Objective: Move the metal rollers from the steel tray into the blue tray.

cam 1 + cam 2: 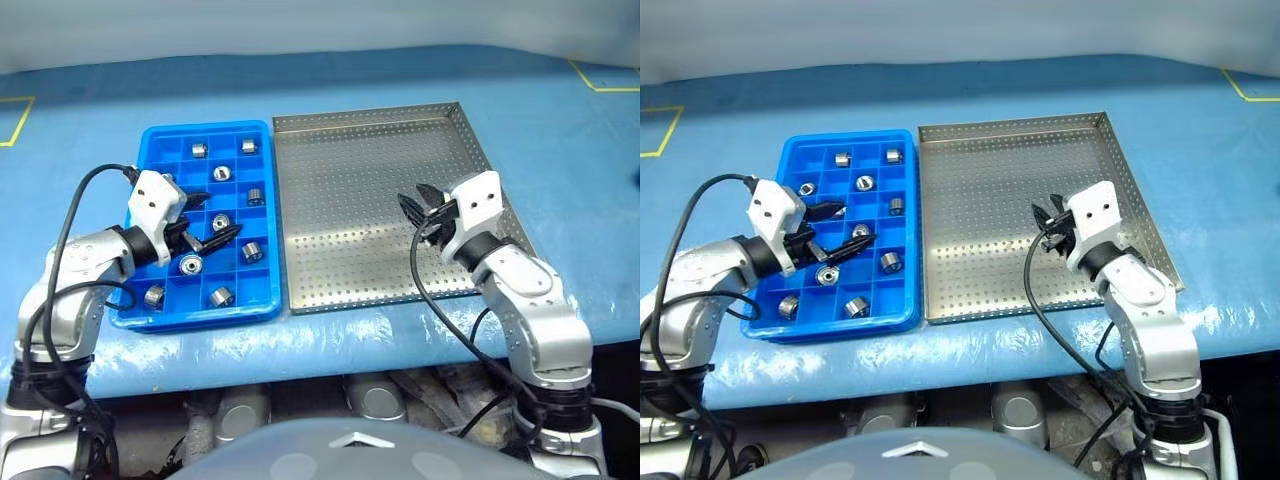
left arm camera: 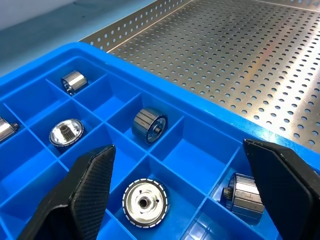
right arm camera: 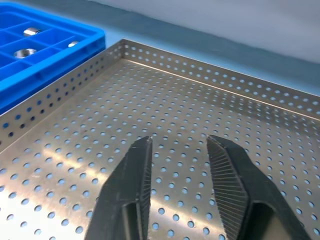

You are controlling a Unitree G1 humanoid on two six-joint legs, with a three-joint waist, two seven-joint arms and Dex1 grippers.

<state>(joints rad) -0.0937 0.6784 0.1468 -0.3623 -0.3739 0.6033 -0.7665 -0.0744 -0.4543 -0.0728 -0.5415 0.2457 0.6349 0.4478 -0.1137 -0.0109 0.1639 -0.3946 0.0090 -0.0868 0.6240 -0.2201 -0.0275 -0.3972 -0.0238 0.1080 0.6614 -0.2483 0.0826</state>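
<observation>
The blue tray (image 1: 205,128) lies on the left, with several metal rollers (image 1: 252,250) sitting in separate compartments. My left gripper (image 1: 213,214) hovers open over the tray's near half. In the left wrist view its fingers (image 2: 90,180) straddle a roller (image 2: 144,202) lying flat below them, and nothing is gripped. The steel tray (image 1: 370,170) lies right beside the blue one, its perforated floor bare. My right gripper (image 1: 415,205) hangs over that floor near the right rim. Its fingers (image 3: 135,175) are apart with nothing between them.
Both trays rest side by side on a blue-covered table (image 1: 560,150). Yellow tape marks (image 1: 600,85) sit at the far corners. Black cables (image 1: 430,300) trail from each wrist toward the table's front edge.
</observation>
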